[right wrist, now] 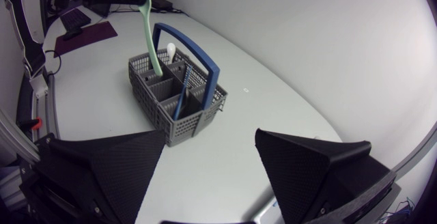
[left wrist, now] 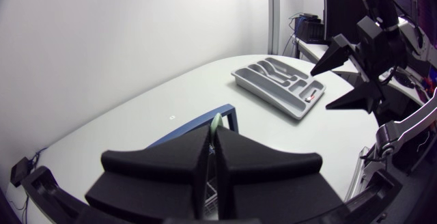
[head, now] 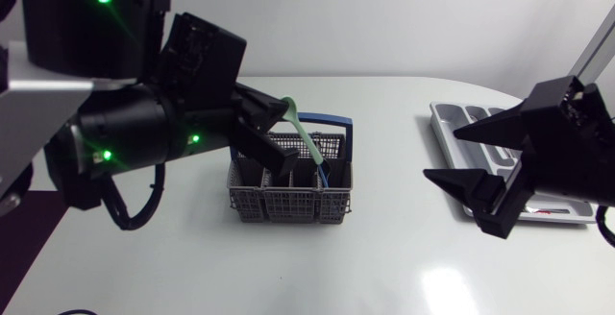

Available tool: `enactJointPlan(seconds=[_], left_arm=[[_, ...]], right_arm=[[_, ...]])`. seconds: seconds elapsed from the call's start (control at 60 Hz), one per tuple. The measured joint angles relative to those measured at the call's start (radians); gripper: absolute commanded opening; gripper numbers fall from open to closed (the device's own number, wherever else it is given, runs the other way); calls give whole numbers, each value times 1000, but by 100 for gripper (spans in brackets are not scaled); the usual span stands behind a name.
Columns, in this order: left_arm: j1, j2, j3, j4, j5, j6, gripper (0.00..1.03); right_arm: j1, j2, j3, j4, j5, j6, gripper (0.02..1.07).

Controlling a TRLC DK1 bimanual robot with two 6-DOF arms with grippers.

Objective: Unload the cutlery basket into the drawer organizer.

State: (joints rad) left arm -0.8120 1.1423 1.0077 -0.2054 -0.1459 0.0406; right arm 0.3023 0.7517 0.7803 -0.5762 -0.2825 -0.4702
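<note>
The grey cutlery basket (head: 288, 198) with a blue handle (head: 322, 120) stands mid-table. My left gripper (head: 288, 128) hangs over it, shut near the upper end of a light green utensil (head: 307, 140) that slants down to the basket's rim. In the left wrist view the green tip (left wrist: 216, 123) pokes out between the closed fingers (left wrist: 235, 152). A white spoon (right wrist: 171, 48) and a blue utensil (right wrist: 179, 104) stand in the basket (right wrist: 194, 118). The grey drawer organizer (head: 452, 121) lies at the right. My right gripper (head: 473, 157) hovers open beside it, holding nothing.
A small red-marked item (head: 553, 211) lies in the organizer's near compartment. Bare white tabletop stretches between the basket and the organizer (left wrist: 280, 86). The table's curved far edge runs behind the basket.
</note>
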Motion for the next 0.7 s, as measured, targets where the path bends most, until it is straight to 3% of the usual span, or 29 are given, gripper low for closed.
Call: enactJointPlan(seconds=[0.333,0.5,0.7], left_arm=[[82,229,226,-140,214,-142,4],[105,307,320,-190,267,-192,4],[127,354,354,-212,325,-225,4]], right_arm=[[247,206,86,143,140,140,92],[287,316,137,219,176,171,86],[336,427,161,313,240,187,69]])
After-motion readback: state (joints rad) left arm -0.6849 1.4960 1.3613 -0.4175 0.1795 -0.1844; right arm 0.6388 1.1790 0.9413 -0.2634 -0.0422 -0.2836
